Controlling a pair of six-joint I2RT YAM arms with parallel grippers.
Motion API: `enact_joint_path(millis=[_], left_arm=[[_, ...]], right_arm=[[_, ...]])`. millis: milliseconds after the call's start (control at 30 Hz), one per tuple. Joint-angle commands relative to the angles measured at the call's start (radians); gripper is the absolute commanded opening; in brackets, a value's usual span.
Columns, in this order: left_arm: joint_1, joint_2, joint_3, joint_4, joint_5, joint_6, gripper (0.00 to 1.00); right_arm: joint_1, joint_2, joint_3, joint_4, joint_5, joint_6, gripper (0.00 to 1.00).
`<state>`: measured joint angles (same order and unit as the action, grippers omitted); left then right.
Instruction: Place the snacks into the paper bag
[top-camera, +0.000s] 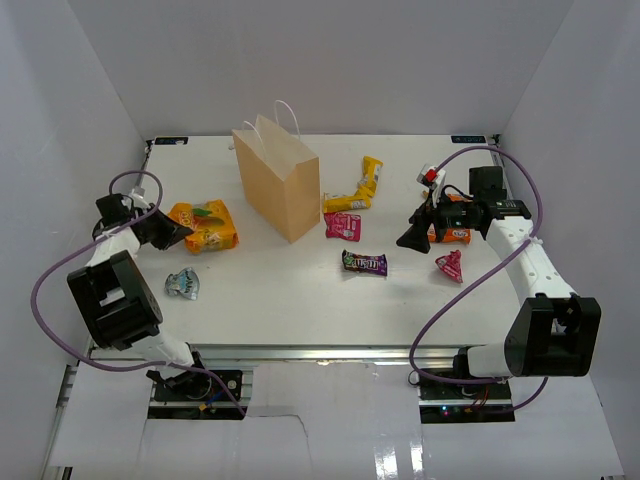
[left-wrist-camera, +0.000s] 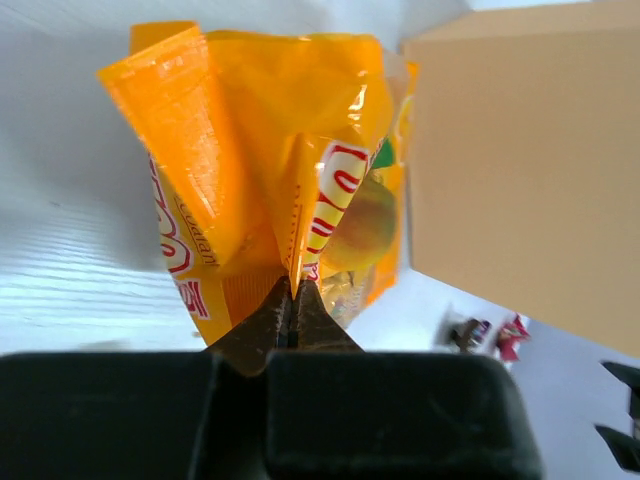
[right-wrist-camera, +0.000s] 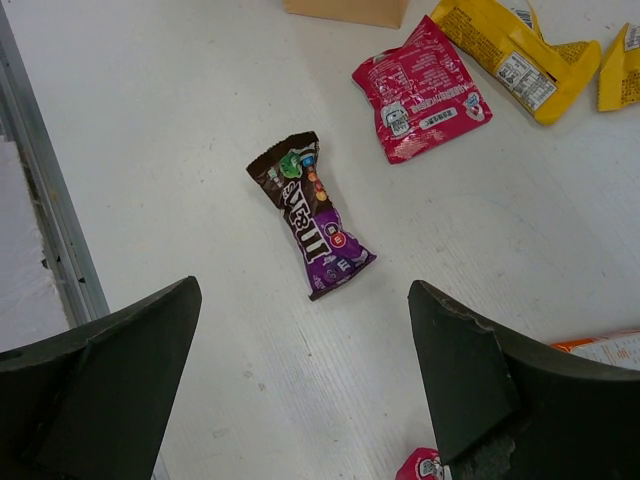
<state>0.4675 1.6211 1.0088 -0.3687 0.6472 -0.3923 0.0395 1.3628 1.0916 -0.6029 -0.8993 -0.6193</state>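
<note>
The tan paper bag (top-camera: 279, 177) stands upright at the table's back middle; its side shows in the left wrist view (left-wrist-camera: 530, 170). My left gripper (top-camera: 178, 233) is shut on the edge of an orange-yellow chip packet (top-camera: 205, 226), seen close up in the left wrist view (left-wrist-camera: 270, 160), left of the bag. My right gripper (top-camera: 412, 239) is open and empty above the table, right of a dark brown candy packet (top-camera: 364, 263), which lies ahead of the jaws (right-wrist-camera: 310, 212). A pink packet (top-camera: 343, 224) and yellow packets (top-camera: 360, 187) lie right of the bag.
A small clear-blue wrapper (top-camera: 184, 284) lies at the front left. An orange packet (top-camera: 452, 234) sits under my right arm, a small pink packet (top-camera: 450, 265) in front of it. White walls surround the table.
</note>
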Motion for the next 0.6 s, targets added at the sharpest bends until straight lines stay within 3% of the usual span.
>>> enact_joint_path(millis=[0,233,567], left_arm=[[0.000,-0.104,-0.042,0.095,0.213,-0.083,0.00],[0.000,-0.167,-0.153,0.234,0.371,-0.255,0.00],[0.000,-0.343,-0.242,0.361,0.463,-0.459,0.00]], right_arm=[[-0.006,-0.028,0.034,-0.003,-0.049,0.015,0.90],[-0.004,-0.031,0.040,-0.003,-0.062,0.021,0.90],[-0.006,-0.036,0.045,0.000,-0.073,0.035,0.90]])
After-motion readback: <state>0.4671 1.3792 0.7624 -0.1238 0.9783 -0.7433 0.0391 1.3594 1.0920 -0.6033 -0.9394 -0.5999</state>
